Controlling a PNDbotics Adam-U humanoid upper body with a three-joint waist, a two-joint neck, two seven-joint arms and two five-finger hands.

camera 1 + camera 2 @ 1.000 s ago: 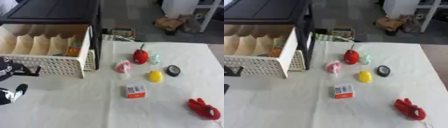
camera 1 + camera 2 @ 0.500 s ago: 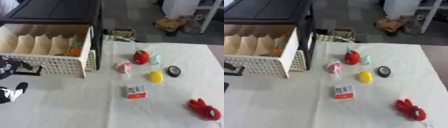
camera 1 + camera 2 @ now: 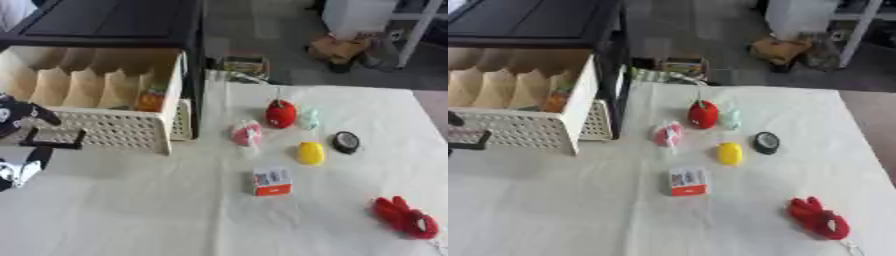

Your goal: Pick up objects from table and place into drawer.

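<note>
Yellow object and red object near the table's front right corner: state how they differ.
The yellow object is smooth and oval; the red object is lumpy, irregular and larger. The yellow object sits mid-table among other items; the red object lies alone by the front right edge. Both rest on the white table, outside the drawer.

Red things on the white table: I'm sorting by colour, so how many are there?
2: a round red toy at the far middle, beside a pale green item, and a red plush figure at the near right corner.

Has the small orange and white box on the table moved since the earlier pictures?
No. The orange and white box lies where it did, just below and left of the yellow object; the small overall shift is the camera.
</note>
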